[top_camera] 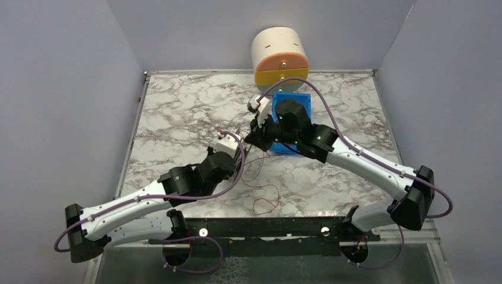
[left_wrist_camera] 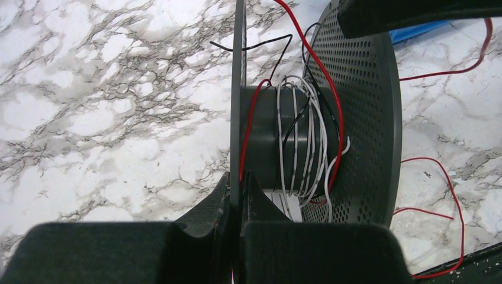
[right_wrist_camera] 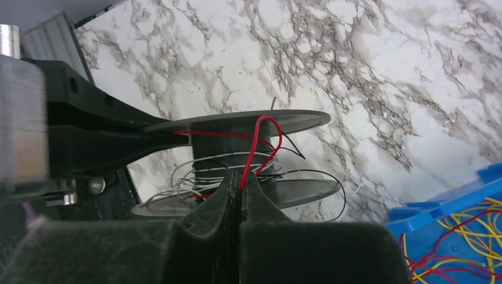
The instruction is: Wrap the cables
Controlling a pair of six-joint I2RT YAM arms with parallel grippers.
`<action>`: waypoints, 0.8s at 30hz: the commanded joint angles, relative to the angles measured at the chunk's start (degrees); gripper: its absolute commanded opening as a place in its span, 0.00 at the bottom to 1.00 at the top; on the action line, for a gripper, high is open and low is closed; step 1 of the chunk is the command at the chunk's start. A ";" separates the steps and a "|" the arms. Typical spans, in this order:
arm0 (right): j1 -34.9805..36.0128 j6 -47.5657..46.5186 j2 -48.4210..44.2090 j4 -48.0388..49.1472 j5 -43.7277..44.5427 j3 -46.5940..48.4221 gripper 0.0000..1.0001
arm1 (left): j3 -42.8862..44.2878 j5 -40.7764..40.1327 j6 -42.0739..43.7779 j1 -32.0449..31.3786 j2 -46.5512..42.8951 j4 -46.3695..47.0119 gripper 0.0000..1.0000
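Left jaws, pressed shut, pinch one thin flange of the black spool point(left_wrist_camera: 361, 118) edge-on. Right jaws are closed tight on a loop of the red wire point(right_wrist_camera: 251, 151). It runs over the spool's core among white and black turns. Its slack trails in loose loops across the marble desk point(top_camera: 183, 112), near the blue bin point(top_camera: 294, 97). The spool seems lifted clear of the desk.

Both arms stretched forward and angled inward, wrists close together at centre. My left gripper point(left_wrist_camera: 240, 177): fingers pinched nearly together. My right gripper point(right_wrist_camera: 240, 180): fingers pressed tight too, sitting just beyond the left.
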 commanded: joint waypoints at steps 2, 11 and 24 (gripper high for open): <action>-3.95 2.89 0.07 4.79 -5.89 -4.41 0.01 | 2.45 0.84 1.79 -0.66 -1.81 0.87 0.00; -11.10 7.60 -0.67 10.75 -8.06 -13.53 0.01 | 2.29 5.83 4.50 -0.82 -4.73 0.88 0.00; -16.47 11.64 -1.58 18.58 -5.10 -24.89 0.01 | 9.78 16.07 8.01 -0.82 -9.77 -3.45 0.00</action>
